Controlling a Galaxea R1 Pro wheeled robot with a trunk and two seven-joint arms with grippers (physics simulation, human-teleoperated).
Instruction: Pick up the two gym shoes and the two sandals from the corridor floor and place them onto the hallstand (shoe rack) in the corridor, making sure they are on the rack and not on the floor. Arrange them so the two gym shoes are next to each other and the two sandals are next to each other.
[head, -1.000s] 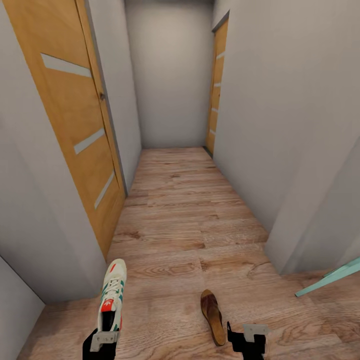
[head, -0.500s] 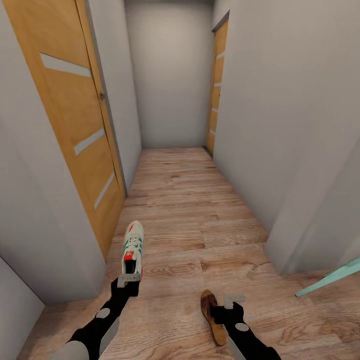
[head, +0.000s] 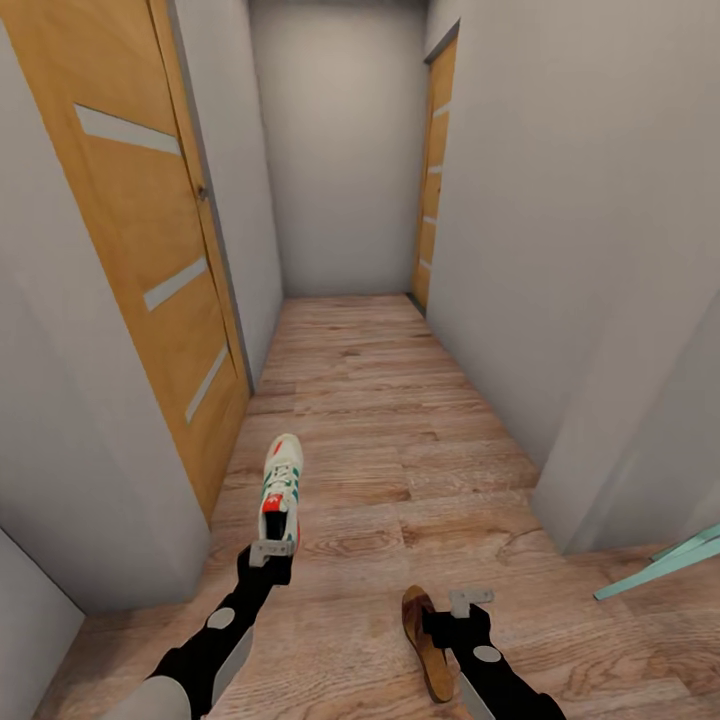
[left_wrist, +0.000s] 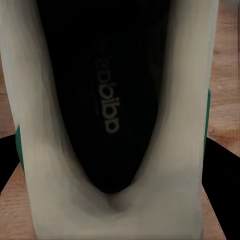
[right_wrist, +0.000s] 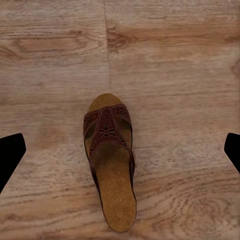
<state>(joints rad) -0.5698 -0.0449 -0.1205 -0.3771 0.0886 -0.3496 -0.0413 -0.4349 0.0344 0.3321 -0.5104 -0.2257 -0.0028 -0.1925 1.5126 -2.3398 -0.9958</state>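
My left gripper (head: 272, 549) is shut on the heel of a white gym shoe (head: 282, 488) with green stripes, held above the corridor floor (head: 380, 420) with its toe pointing away. The left wrist view looks into the shoe's dark inside (left_wrist: 112, 100), with a black finger (left_wrist: 225, 175) at its side. A brown sandal (head: 425, 640) lies flat on the floor at the lower middle. My right gripper (head: 470, 598) hovers open just beside and above it. In the right wrist view the sandal (right_wrist: 111, 160) lies between the spread fingertips (right_wrist: 11, 152), untouched. The hallstand is out of view.
A narrow corridor runs ahead between grey walls. An orange door (head: 150, 250) stands close on the left and another orange door (head: 435, 170) farther on the right. A teal edge (head: 660, 560) juts in at the lower right.
My left arm has stretched forward, carrying the gym shoe away from me. My right arm has come forward beside the sandal, which has not moved.
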